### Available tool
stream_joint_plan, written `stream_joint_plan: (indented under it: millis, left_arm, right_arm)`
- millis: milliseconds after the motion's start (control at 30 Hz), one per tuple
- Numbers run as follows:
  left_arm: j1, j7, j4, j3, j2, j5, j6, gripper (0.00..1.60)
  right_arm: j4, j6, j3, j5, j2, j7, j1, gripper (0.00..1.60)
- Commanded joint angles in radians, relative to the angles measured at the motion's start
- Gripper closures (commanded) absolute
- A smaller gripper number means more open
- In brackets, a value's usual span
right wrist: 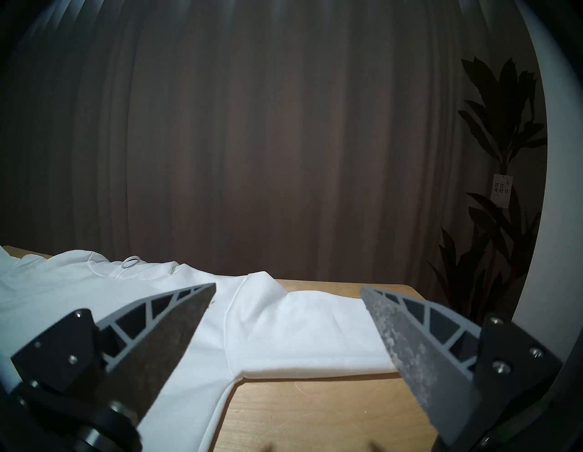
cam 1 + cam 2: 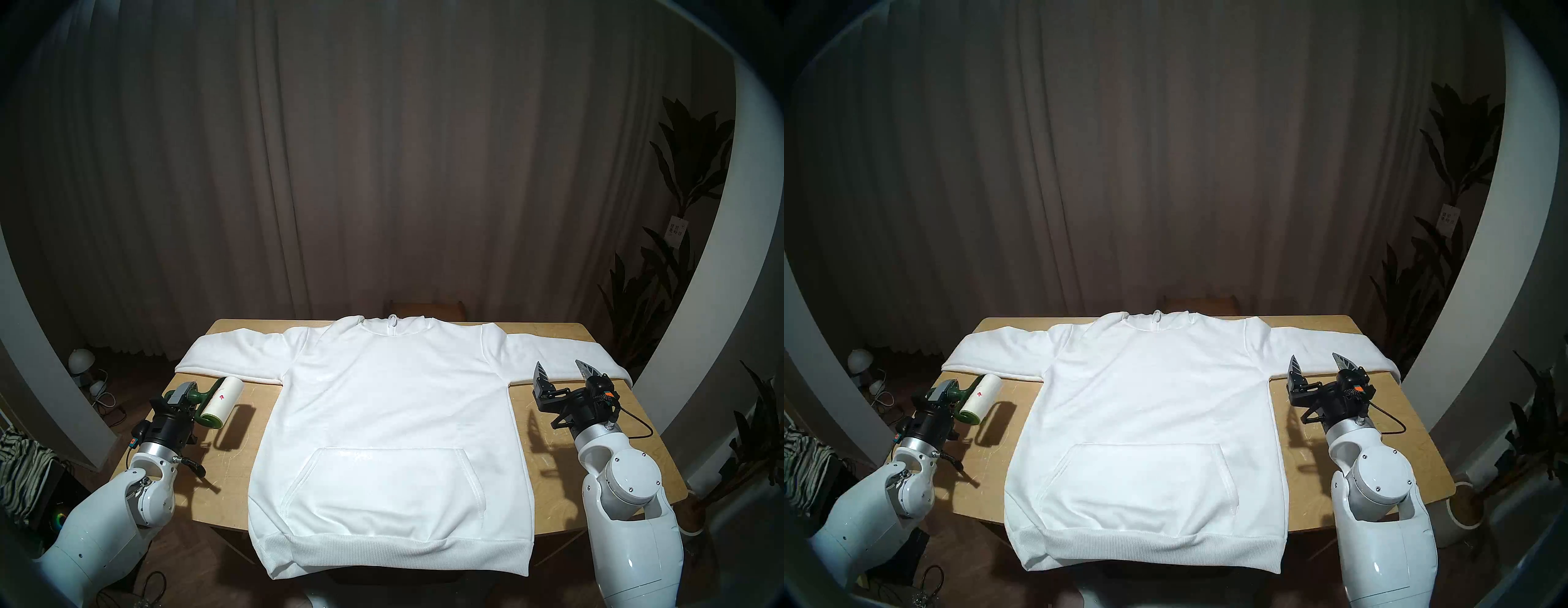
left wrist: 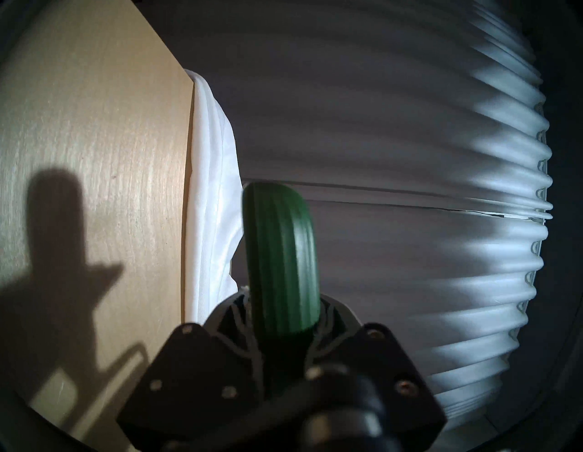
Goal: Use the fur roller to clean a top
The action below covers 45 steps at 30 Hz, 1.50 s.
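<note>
Holding the roller (image 2: 215, 399) by its green handle (image 3: 280, 262), left fingers (image 2: 186, 392) pinching it tight, off the left edge of the top (image 2: 382, 424) and just below the left sleeve. Hovering over bare surface (image 2: 237, 463), judging by the roller's shadow falling apart from it beside the top's body. Lying with the paper cylinder's long axis roughly along the top's side seam, so the top sitting to the right of the fingers, near but not touching. Being the nearer arm with the tool, the left one; likely needing to swing rightward and settle the cylinder onto the cloth.

Waiting on the other side, right gripper (image 2: 561, 370) with fingers spread wide and empty, over bare surface just short of the right sleeve.

Showing, in the head views, a small red mark on the cylinder. Showing, in the left wrist view, only the ribbed handle and the sleeve's end hanging over the surface's edge, cylinder hidden.
</note>
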State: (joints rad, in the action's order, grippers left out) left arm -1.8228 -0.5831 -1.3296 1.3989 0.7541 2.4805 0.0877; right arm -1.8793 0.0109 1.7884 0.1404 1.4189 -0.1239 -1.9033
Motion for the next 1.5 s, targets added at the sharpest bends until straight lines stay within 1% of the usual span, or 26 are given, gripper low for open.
stream_joint_plan:
  millis: [0,33,67,133,167,200,267,333,367,433,467,500,533,567,700,733,800,833,933,1000,1033,1067,1133,1200,1267,1467]
  left_arm:
    - [0.099,-0.035,0.077,-0.023,-0.013,0.028,0.109,1.6]
    - [0.118,-0.019,0.098,-0.025,-0.014,0.031,0.142,1.6]
    - [0.124,-0.015,0.099,-0.024,-0.012,0.045,0.158,1.6]
    - [0.137,0.008,0.105,-0.025,-0.024,0.044,0.186,1.6]
    - [0.163,0.015,0.127,-0.031,-0.015,0.06,0.224,1.6]
    - [0.153,0.017,0.118,-0.024,-0.018,0.06,0.225,1.6]
    - [0.18,0.035,0.145,-0.029,-0.012,0.068,0.267,1.6]
    - [0.198,0.082,0.155,-0.029,-0.006,0.068,0.253,1.6]
    - [0.204,0.119,0.152,-0.027,-0.004,0.071,0.236,1.6]
    - [0.218,0.16,0.146,-0.036,-0.01,0.057,0.191,1.6]
    - [0.231,0.179,0.147,-0.041,-0.009,0.049,0.171,1.6]
    - [0.231,0.179,0.147,-0.041,-0.009,0.049,0.171,1.6]
    - [0.247,0.228,0.136,-0.053,-0.019,0.043,0.124,1.6]
    - [0.249,0.253,0.128,-0.054,-0.03,0.021,0.103,1.6]
    - [0.246,0.339,0.073,-0.046,-0.044,0.025,0.035,1.6]
    - [0.243,0.359,0.057,-0.046,-0.049,0.024,0.005,1.6]
    - [0.242,0.392,0.038,-0.05,-0.064,0.012,-0.011,1.6]
    - [0.238,0.43,0.016,-0.05,-0.07,0.014,-0.044,1.6]
    - [0.231,0.49,-0.021,-0.048,-0.083,0.02,-0.086,1.6]
    - [0.221,0.543,-0.052,-0.038,-0.091,0.045,-0.109,1.6]
    - [0.217,0.58,-0.069,-0.039,-0.105,0.041,-0.125,1.6]
    - [0.215,0.58,-0.076,-0.042,-0.109,0.051,-0.136,1.6]
    - [0.205,0.639,-0.104,-0.035,-0.12,0.06,-0.157,1.6]
    - [0.194,0.673,-0.119,-0.022,-0.124,0.083,-0.147,1.6]
    - [0.185,0.702,-0.134,-0.019,-0.131,0.086,-0.169,1.6]
    - [0.172,0.749,-0.138,-0.013,-0.136,0.095,-0.193,1.6]
  right_arm:
    - [0.006,0.009,-0.017,-0.009,-0.008,0.002,0.051,0.0]
    - [0.009,0.012,-0.019,-0.007,-0.007,0.005,0.054,0.0]
    - [0.01,0.013,-0.021,-0.007,-0.007,0.007,0.054,0.0]
    - [0.014,0.014,-0.024,-0.008,-0.006,0.012,0.052,0.0]
    - [0.017,0.013,-0.025,-0.008,-0.006,0.014,0.05,0.0]
    - [0.019,0.015,-0.025,-0.006,-0.006,0.016,0.049,0.0]
    - [0.021,0.014,-0.027,-0.006,-0.007,0.018,0.047,0.0]
    - [0.023,0.013,-0.027,-0.005,-0.005,0.022,0.045,0.0]
    - [0.023,0.012,-0.027,-0.005,-0.005,0.025,0.044,0.0]
    - [0.023,0.01,-0.025,-0.002,-0.005,0.028,0.043,0.0]
    - [0.024,0.009,-0.024,-0.001,-0.005,0.029,0.042,0.0]
    - [0.024,0.009,-0.024,-0.001,-0.005,0.029,0.042,0.0]
    - [0.026,0.009,-0.021,0.002,-0.004,0.033,0.041,0.0]
    - [0.027,0.008,-0.021,0.003,-0.005,0.034,0.041,0.0]
    - [0.032,0.006,-0.017,0.01,-0.003,0.037,0.037,0.0]
    - [0.034,0.005,-0.016,0.011,-0.003,0.037,0.037,0.0]
    - [0.039,0.004,-0.014,0.015,-0.003,0.038,0.036,0.0]
    - [0.042,0.003,-0.014,0.017,-0.002,0.038,0.036,0.0]
    - [0.049,-0.001,-0.011,0.024,-0.002,0.038,0.038,0.0]
    - [0.056,-0.004,-0.009,0.029,-0.001,0.038,0.04,0.0]
    - [0.059,-0.006,-0.008,0.031,-0.002,0.038,0.041,0.0]
    - [0.062,-0.007,-0.007,0.033,-0.002,0.037,0.042,0.0]
    - [0.067,-0.011,-0.005,0.038,-0.002,0.036,0.043,0.0]
    - [0.072,-0.015,-0.003,0.042,-0.002,0.035,0.045,0.0]
    - [0.077,-0.019,-0.001,0.046,-0.003,0.032,0.045,0.0]
    - [0.084,-0.026,0.005,0.054,-0.003,0.023,0.044,0.0]
